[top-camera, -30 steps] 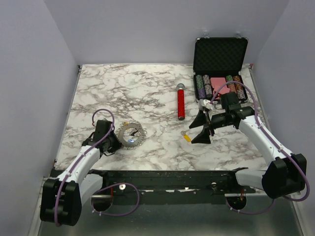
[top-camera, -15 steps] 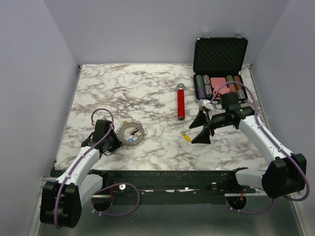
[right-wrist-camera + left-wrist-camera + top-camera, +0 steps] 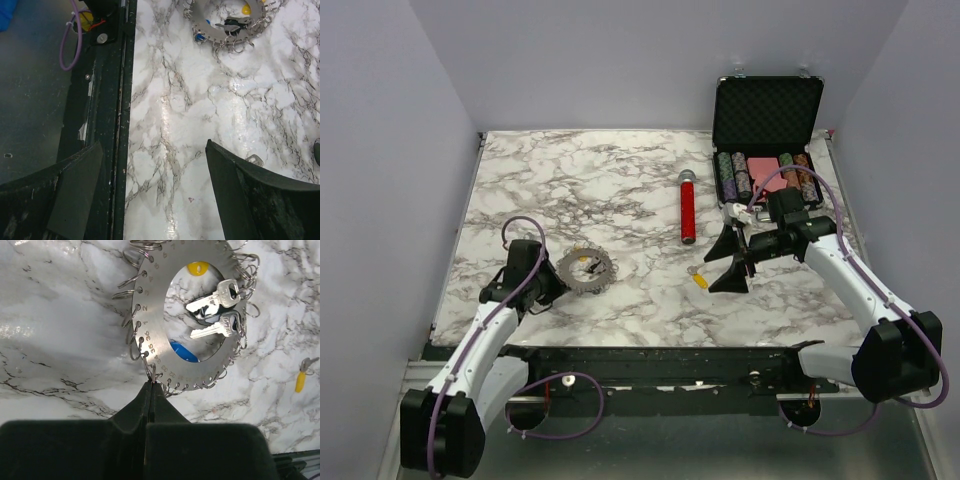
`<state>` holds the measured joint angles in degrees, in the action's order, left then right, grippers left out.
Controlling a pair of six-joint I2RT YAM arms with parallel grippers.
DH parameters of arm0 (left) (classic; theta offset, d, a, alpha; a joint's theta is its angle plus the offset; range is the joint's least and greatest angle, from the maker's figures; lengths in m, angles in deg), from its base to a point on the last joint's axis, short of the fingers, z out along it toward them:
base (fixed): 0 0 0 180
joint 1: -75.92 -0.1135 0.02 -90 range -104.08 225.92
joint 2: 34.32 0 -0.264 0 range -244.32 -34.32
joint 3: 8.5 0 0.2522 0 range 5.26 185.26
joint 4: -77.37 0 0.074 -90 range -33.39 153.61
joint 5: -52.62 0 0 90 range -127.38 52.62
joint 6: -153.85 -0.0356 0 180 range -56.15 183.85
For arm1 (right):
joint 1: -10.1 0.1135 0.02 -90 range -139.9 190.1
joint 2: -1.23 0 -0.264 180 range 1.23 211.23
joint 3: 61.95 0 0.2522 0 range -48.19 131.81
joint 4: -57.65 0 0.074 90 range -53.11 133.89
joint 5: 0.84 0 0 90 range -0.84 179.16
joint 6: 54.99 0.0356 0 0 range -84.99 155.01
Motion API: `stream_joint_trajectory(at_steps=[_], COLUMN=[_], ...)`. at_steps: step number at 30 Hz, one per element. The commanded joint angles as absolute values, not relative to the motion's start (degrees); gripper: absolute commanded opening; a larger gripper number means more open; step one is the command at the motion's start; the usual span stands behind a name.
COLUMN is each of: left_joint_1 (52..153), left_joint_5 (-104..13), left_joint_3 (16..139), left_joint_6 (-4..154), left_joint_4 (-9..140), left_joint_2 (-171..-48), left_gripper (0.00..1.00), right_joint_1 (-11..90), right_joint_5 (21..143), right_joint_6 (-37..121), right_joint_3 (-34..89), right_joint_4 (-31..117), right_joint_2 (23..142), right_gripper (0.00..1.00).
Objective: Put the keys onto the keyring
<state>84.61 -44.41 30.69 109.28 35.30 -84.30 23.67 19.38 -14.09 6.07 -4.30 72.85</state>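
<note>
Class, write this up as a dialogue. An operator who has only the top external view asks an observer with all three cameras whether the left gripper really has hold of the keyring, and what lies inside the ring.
Operator: From above, the arm hides the contact. Is anything gripped on the left?
Observer: Yes. In the left wrist view, the left gripper is shut on the keyring, pinching a small wire loop on its rim.
Operator: What lies inside the ring? I only see a dark speck.
Observer: Two silver keys lie side by side with their blades over the ring's hole, hooked on wire loops at its rim.
</note>
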Motion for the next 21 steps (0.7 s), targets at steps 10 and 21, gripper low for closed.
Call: stream_joint_trajectory(at_steps=[10, 21], left_joint_1=[84.8, 84.9], left_joint_5=[-52.0, -54.8], left_joint_3=[36.7, 37.0], left_joint_6=[111.0, 112.2], left_joint_4=[32.1, 33.0], left_joint_2=[-80.6, -79.6], left_gripper=[0.0, 0.0], right_joint_1=[30.7, 41.6], right_joint_5=[19.9, 30.4], right_joint_6=[-26.2, -20.9], right_joint_3=[6.9, 16.0], right_joint_4=[-10.3, -3.9], right_joint_2=[76.3, 82.3], right_gripper=[0.99, 1.0])
